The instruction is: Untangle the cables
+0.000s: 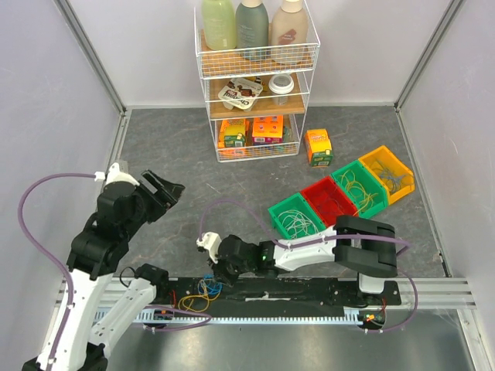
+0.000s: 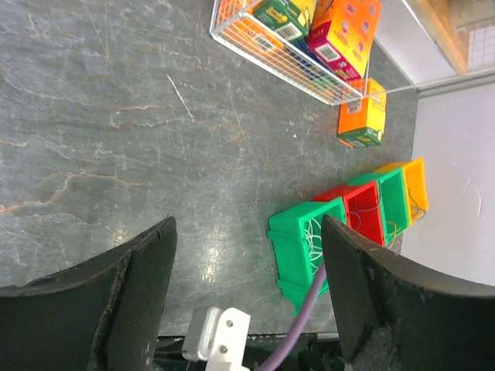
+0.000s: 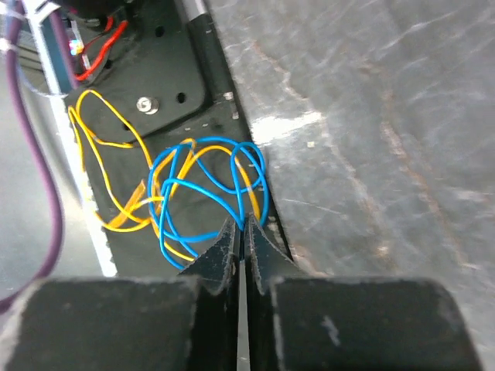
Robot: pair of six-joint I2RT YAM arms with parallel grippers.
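A tangle of thin blue cable (image 3: 203,189) and yellow cable (image 3: 108,139) lies on the black base plate at the table's near edge. It also shows small in the top view (image 1: 203,294). My right gripper (image 3: 246,226) is shut, its tips pinching a loop of the blue cable where it crosses the yellow one. In the top view the right gripper (image 1: 219,270) reaches left, low over the plate. My left gripper (image 1: 166,189) is open and empty, held high over the left of the table. In the left wrist view the left gripper (image 2: 247,232) holds nothing.
A row of bins holding thin wires stands at the right: green (image 1: 296,216), red (image 1: 329,199), green (image 1: 360,188), yellow (image 1: 387,174). A wire shelf (image 1: 255,77) with bottles and boxes stands at the back. An orange box (image 1: 318,147) lies beside it. Purple hoses loop near both arms.
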